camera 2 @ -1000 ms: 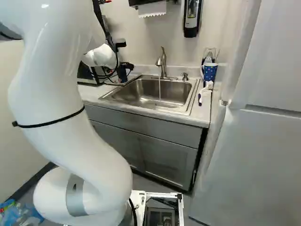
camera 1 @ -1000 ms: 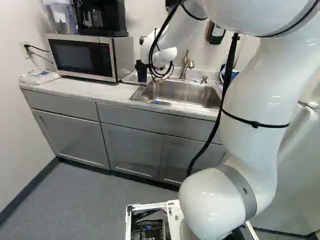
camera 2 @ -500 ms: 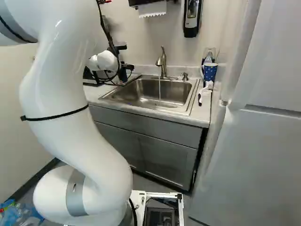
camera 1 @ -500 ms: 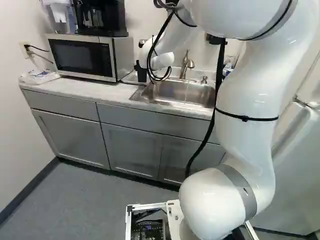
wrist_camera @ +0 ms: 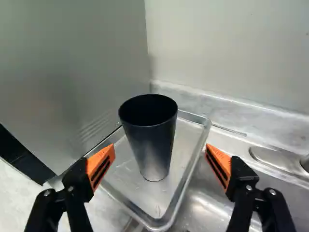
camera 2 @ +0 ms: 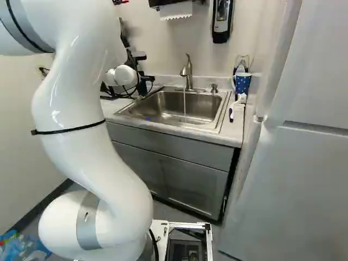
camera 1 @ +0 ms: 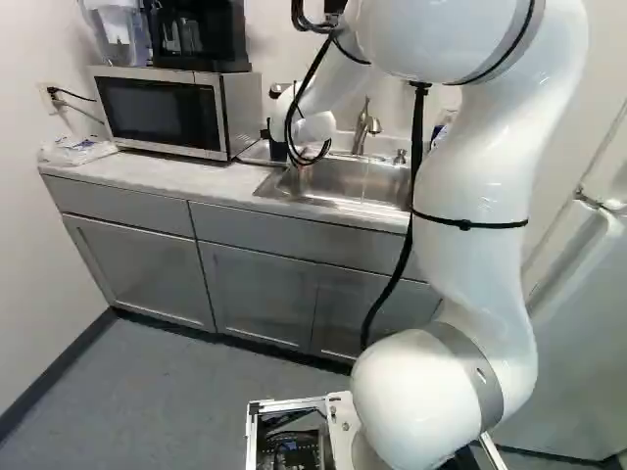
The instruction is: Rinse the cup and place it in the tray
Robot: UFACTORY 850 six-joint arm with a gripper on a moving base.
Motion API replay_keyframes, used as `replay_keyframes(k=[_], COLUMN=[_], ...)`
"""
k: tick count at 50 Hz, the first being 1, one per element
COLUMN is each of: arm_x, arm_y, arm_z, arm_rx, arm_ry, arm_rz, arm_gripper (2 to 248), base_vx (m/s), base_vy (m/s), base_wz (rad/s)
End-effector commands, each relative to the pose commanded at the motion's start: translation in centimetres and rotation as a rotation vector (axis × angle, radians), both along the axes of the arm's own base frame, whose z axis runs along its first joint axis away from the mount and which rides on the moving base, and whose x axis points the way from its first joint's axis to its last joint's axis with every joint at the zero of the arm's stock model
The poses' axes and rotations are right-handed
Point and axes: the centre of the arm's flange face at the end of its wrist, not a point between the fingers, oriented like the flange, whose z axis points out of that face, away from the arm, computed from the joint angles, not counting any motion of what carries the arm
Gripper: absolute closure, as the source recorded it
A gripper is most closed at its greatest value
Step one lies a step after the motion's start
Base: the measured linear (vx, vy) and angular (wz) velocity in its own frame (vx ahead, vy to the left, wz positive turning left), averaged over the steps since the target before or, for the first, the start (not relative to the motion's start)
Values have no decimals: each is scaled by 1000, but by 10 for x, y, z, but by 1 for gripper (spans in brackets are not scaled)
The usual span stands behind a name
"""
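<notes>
Closing in on the cup to grasp it looks like the step in hand, since the cup [wrist_camera: 149, 137] stands upright in the tray [wrist_camera: 126, 180] and the gripper [wrist_camera: 160, 145] is spread wide, its orange pads [wrist_camera: 100, 166] clear of the cup on either side. The cup is ahead of the fingertips, a little nearer one pad than the other, so the approach should run straight forward along the gripper's line, with the fingers kept wide until the cup is between them; a sideways swing or a twist could clip the cup and tip it over. Wet-looking marks in the tray need not mean the rinse is done, and the cup's inside is too dark to judge. For the rinse, centre the gripper on the cup first, then close evenly and lift it straight up before going to the water [camera 2: 184, 103], which runs from the tap [camera 2: 188, 70] into the sink [camera 2: 163, 109].

The arm [camera 1: 480, 186] rises at the right of the left base view, bends over near the top and reaches to the upper middle, its wrist [camera 1: 309, 127] low beside the microwave [camera 1: 162, 113]. In the right base view it fills the left side, with the wrist in the upper left.
</notes>
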Motion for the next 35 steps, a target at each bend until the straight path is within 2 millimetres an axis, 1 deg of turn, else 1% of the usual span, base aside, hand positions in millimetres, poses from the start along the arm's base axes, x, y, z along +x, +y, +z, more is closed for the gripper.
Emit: replay_keyframes(k=[17, 35], arm_x=[11, 21], arm_y=[7, 8], arm_z=[-15, -35], arm_rx=[9, 6], arm_ry=[-38, -26], arm_rz=[6, 5], arm_gripper=[3, 3], base_vx=[0, 0], base_vy=[0, 0], base_wz=[0, 0])
